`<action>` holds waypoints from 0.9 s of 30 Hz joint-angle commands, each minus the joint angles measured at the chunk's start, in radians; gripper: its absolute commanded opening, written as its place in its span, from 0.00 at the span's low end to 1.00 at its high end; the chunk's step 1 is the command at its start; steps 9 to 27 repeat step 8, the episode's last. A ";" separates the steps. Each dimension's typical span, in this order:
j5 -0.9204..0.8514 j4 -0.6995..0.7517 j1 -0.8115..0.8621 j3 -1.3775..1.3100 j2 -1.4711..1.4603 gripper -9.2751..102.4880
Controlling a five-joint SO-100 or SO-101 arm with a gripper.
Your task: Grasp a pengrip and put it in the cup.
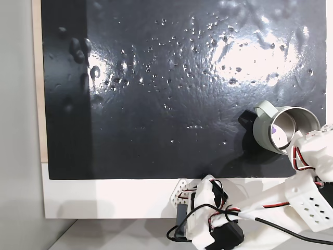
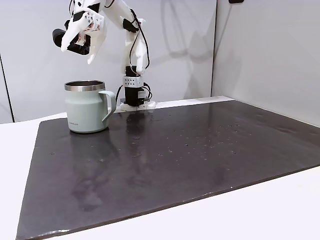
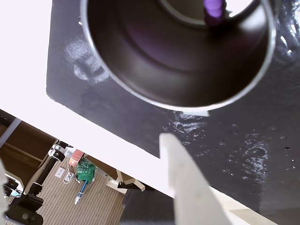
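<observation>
One white finger (image 3: 187, 187) fills the wrist view foreground; beyond it the cup (image 3: 140, 89) gapes, with the pengrip (image 3: 213, 9) lying inside on its steel bottom. In a fixed view the gripper (image 2: 80, 47) hangs above the cup (image 2: 86, 112), jaws apart and apparently empty. Cup stands on the black mat (image 2: 200, 150).
</observation>
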 commanded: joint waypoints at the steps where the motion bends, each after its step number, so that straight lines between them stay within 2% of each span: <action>1: 0.008 -0.012 0.000 -0.006 0.046 0.37; 27: 0.014 -0.012 -0.008 -0.005 0.046 0.37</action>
